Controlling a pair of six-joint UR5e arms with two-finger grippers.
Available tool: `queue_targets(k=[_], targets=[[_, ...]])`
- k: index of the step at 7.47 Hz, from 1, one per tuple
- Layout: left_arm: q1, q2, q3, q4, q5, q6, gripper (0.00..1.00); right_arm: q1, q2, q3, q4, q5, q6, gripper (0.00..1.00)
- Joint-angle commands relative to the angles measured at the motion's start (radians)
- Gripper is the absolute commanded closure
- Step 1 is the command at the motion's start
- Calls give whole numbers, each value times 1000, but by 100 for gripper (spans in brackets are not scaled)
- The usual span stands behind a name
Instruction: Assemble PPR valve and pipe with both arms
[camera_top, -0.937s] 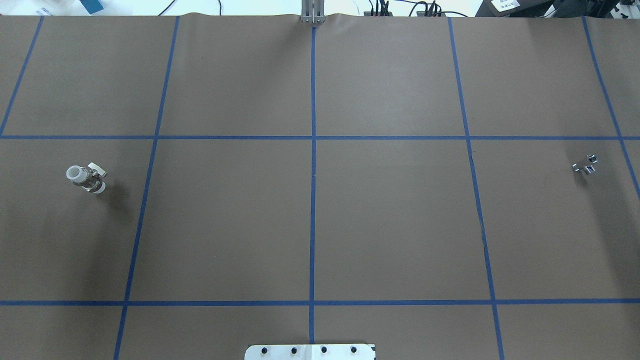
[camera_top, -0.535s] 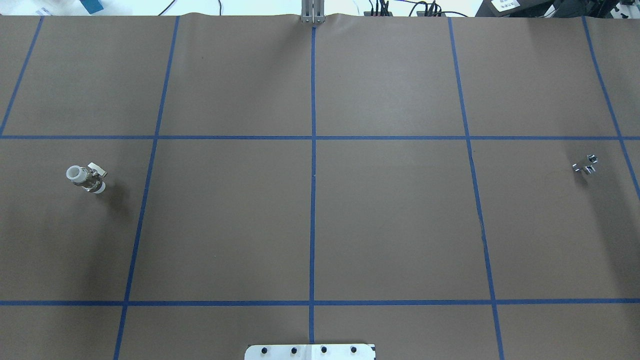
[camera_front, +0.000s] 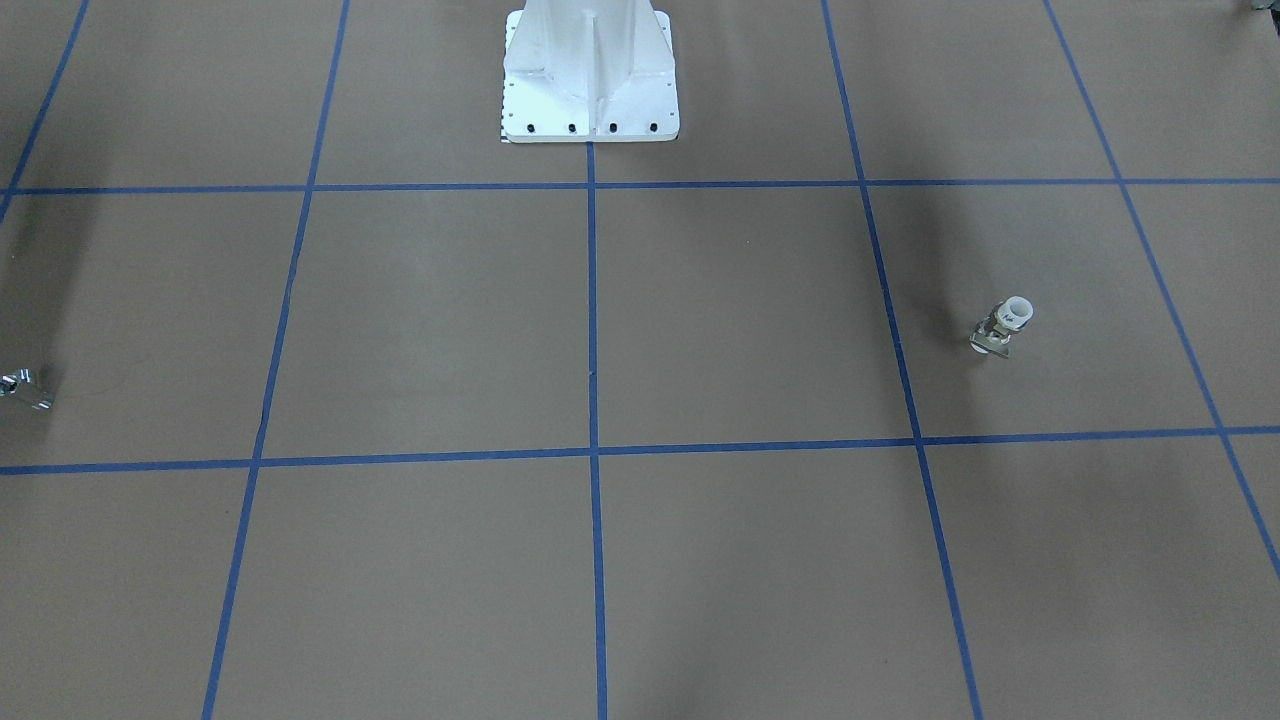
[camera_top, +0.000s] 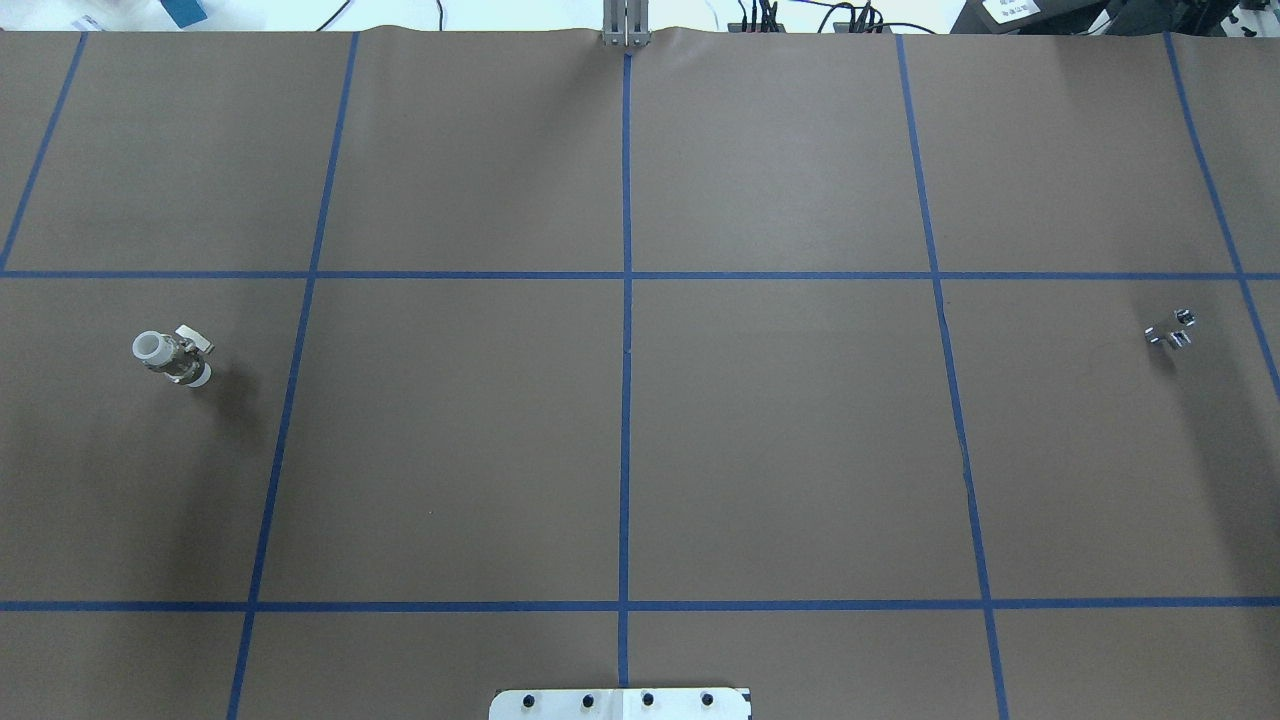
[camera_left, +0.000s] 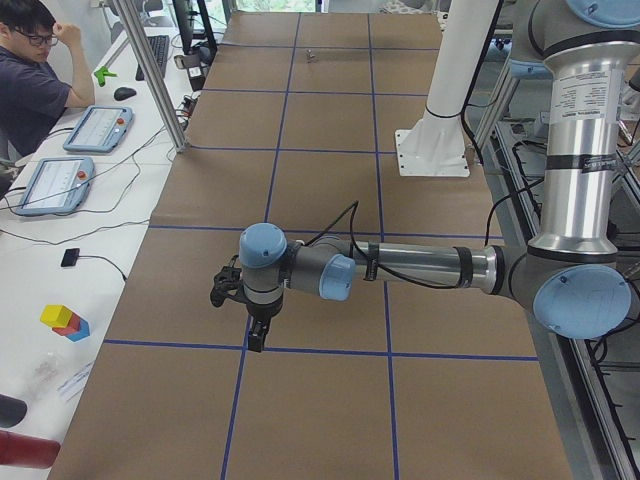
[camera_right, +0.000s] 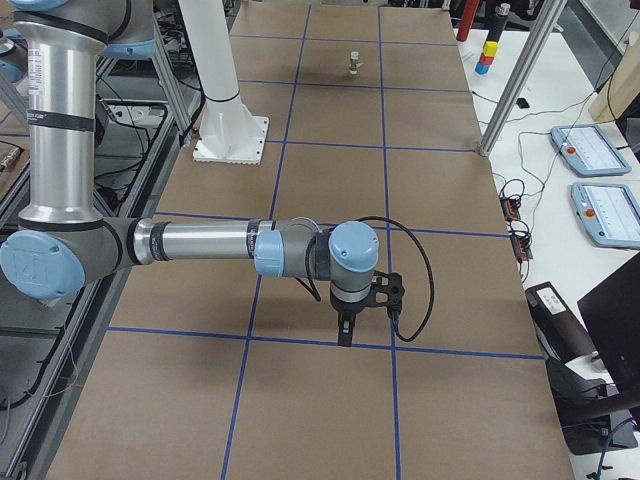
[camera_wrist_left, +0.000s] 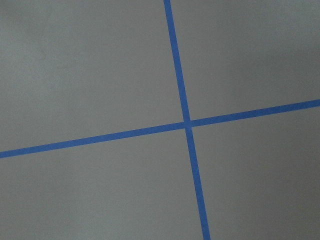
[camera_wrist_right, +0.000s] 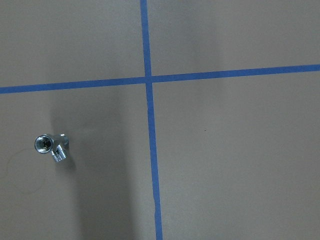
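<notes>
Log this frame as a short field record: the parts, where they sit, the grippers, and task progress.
valve: PPR valve, apparently standing on end, on the robot's left side of the table
pipe: pipe, far right side, well apart from the valve
left gripper: left gripper over the table, holding neither part; open or shut unclear
right gripper: right gripper likewise; the pipe shows in its wrist view
progress: neither part grasped, nothing assembled

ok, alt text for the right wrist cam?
A small shiny metal pipe with a dark round opening lies on the brown table, below and left of a blue tape cross.
</notes>
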Motion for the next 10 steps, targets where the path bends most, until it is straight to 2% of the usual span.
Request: queue_targets(k=[1, 2, 3, 4, 5, 7, 10], targets=[[1, -44, -23, 0, -6, -28, 0, 0, 8, 5, 0, 4, -7, 1], [13, -65, -37, 0, -4, -31, 0, 0, 9, 4, -3, -3, -4, 1], [88, -85, -63, 3, 11, -80, 0, -2, 11, 2, -6, -2, 0, 1], [131, -98, -103, 0, 13, -192, 0, -2, 17, 2, -6, -8, 0, 1], [180, -92, -155, 1, 8, -216, 0, -2, 25, 0, -3, 3, 0, 1], [258, -90, -178, -3, -13, -261, 0, -3, 5, -22, 0, 0, 0, 1], [433, -101, -209, -6, 23, -541, 0, -3, 8, -26, 0, 1, 4, 1]])
